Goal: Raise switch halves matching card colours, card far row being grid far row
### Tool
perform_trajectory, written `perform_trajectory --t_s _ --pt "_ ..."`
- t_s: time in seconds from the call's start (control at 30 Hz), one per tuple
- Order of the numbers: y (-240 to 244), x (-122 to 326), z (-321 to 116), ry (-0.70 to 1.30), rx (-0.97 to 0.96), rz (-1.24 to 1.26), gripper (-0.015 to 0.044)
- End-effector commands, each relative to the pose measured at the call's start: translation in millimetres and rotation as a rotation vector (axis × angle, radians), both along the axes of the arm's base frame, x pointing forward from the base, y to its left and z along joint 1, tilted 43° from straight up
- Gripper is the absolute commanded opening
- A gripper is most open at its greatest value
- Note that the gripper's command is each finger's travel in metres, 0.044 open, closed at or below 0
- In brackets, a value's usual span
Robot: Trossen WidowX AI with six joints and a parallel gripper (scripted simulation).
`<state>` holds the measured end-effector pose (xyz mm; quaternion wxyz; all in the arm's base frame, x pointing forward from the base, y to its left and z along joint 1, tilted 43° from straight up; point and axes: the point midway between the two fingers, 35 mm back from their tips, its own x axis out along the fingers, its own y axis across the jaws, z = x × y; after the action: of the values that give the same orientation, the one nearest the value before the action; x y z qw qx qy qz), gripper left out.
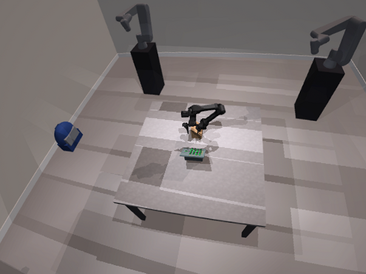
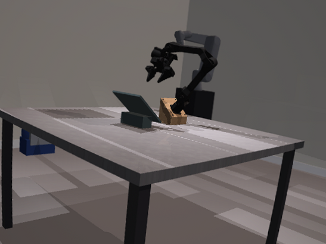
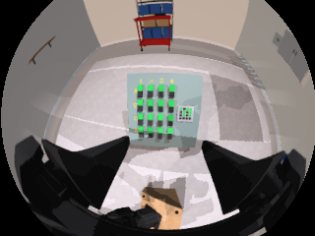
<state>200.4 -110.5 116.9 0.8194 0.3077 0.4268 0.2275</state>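
The tilted grey-green panel [image 1: 182,154] [image 2: 131,100] [image 3: 189,84] stands on a dark block on the table. Its grid of switches [image 1: 195,152] [image 3: 156,111] has columns marked 1 to 4 and lettered rows. Every switch shows a green far half and a dark near half in the wrist view; which halves are raised is too small to tell. The small card [image 3: 185,113] is right of the grid in the wrist view, with green and dark squares, too small to read surely. My gripper [image 2: 153,81] [image 3: 165,143] is open and empty, high above the table on the arm-base side of the panel, touching nothing.
The orange base block [image 1: 196,133] [image 2: 172,115] [image 3: 169,208] of the arm stands close to the panel's near edge. The table [image 1: 219,181] [image 2: 93,130] carries both. Two grey arms on black pedestals, a blue object and a red cart [image 3: 154,31] stand away from the table.
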Motion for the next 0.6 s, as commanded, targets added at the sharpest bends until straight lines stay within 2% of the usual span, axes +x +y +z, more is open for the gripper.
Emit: perform_trajectory --t_s 0.0,0.17,0.37,0.47,0.57 --pt "1 1 0 0.002 -0.002 0.001 0.0374" --pt "29 35 -2 0.037 -0.047 0.007 0.0242" --pt "84 77 13 0.012 -0.044 0.011 0.0085" --pt "100 84 20 -0.002 -0.028 0.015 0.0006" --pt "100 84 20 -0.002 -0.028 0.015 0.0000"
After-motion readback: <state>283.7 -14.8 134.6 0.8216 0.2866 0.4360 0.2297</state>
